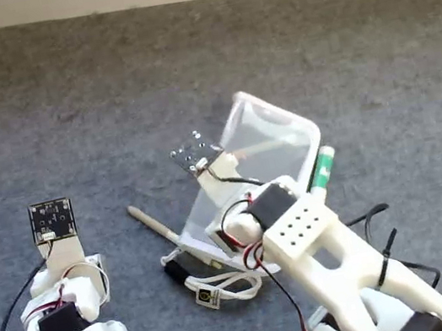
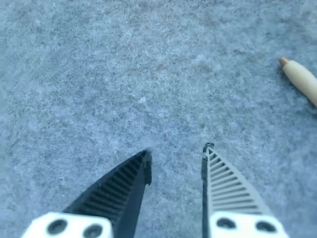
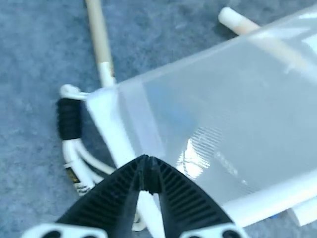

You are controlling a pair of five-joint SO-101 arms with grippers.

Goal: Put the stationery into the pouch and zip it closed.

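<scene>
- The right end effector (image 3: 147,166) is clenched on the white zip edge of the translucent pouch (image 3: 223,114). It pinches the near-left end, probably to hold the mouth steady or lift it for loading.
- The pouch lies near the middle of the grey carpeted surface (image 1: 64,99), with its body tilted up and away to the far right of that grip. This suggests the pinch carries some of its weight.
- A wrist strap (image 3: 69,119), a white cord with a black sleeve, trails from the pinched corner onto the surface on the near side.
- A pale stick (image 3: 237,21) shows through the film and pokes past the far edge. I cannot tell whether it is inside the pouch or under it.
- A wooden pencil (image 1: 152,223) lies just left of the pouch, with one end touching or slipping under the corner. It is not yet in.
- A green pen (image 1: 321,166) rests against the pouch's right side, outside it.
- The left end effector (image 2: 177,148) hangs released over bare surface at the near left, jaws apart and holding nothing. It is likely placed to fetch the pencil, whose tip is off to its right.
</scene>
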